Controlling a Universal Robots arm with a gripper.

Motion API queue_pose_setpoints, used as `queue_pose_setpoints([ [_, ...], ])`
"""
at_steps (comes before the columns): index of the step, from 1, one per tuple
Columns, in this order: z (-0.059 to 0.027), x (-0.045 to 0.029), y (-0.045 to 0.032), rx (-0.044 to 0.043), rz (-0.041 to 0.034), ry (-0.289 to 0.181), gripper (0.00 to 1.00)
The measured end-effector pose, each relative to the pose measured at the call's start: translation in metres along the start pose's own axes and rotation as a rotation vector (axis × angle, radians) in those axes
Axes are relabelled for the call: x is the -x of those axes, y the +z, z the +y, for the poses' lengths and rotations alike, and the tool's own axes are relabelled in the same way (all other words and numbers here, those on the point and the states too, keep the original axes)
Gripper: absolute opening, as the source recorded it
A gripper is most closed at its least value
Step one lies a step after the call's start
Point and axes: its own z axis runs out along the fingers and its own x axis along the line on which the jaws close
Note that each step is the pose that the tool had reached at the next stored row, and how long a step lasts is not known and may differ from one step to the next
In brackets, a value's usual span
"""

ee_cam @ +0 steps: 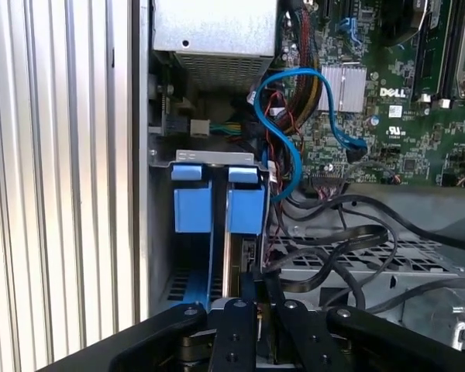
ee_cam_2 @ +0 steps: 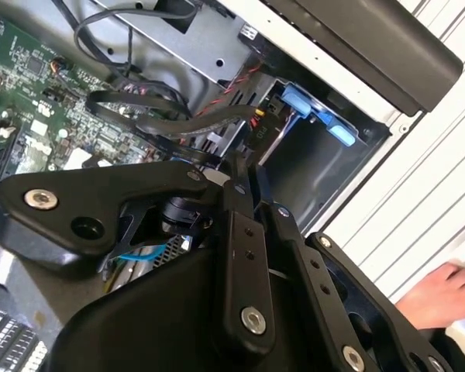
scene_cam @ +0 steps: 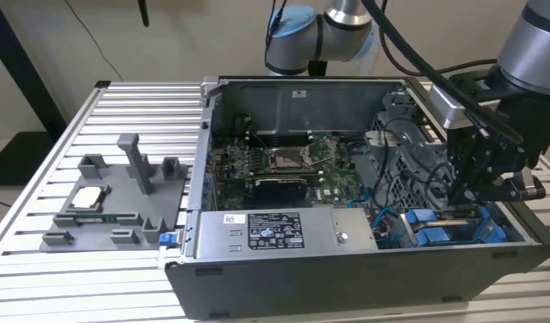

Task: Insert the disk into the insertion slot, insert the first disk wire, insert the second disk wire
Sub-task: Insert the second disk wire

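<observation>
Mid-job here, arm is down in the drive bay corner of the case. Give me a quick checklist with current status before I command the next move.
1. Gripper positioned over the blue-railed grey metal insertion slot: ok.
2. Jaws' state: nearly closed.
3. Silver disk in blue frame seated in the slot: cannot tell.
4. Light blue cable and black cables crowd beside the slot: not ok.
5. A person's hand rests near the case: not ok.

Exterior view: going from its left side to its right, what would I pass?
Grey plastic tray → silver labelled box in the open computer case → blue plastic tabs → the black gripper.
</observation>
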Motion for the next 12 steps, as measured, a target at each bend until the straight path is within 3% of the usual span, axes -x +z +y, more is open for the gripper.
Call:
queue_pose_setpoints([
  [2, 0.001, -0.0005, 0.0025, -0.0074, 0.0003, 0.001, 0.16],
  [7, 0.0035, -0.0006, 0.0046, -0.0116, 0.001, 0.005, 0.16],
  [12, 0.0056, -0.0007, 0.0079, -0.0297, 0.0015, 0.006, 0.16],
])
